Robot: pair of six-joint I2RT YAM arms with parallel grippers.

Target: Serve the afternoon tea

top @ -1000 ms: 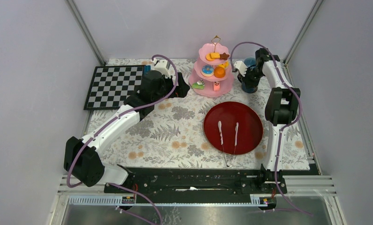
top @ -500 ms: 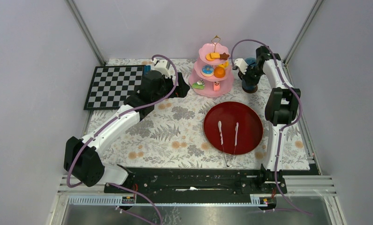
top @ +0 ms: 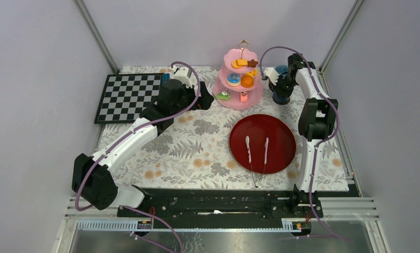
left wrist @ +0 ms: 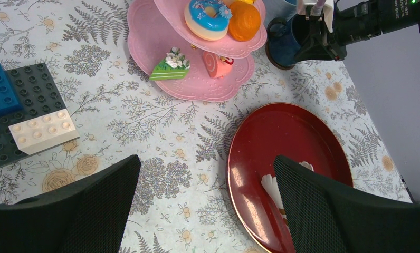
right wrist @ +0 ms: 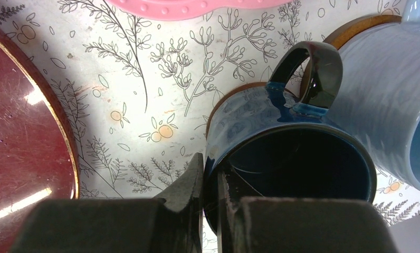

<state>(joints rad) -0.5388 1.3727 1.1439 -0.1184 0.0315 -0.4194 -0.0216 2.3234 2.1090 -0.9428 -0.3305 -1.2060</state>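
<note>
The right gripper point(right wrist: 210, 176) is clamping the rim of the dark-blue ceramic cup point(right wrist: 260, 116) on its brown round saucer point(right wrist: 223, 103), at the worktop's point(top: 197, 142) far right corner, likely about to let it go; the left gripper point(left wrist: 205, 176) is hovering, fingers apart.

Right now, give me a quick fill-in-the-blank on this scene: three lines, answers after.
1. The right gripper is shut on the rim of the dark ___ cup.
2. The white tongs lie on the dark ___ tray.
3. The pink stand has ___ tiers.
Missing words: blue; red; three.
</note>
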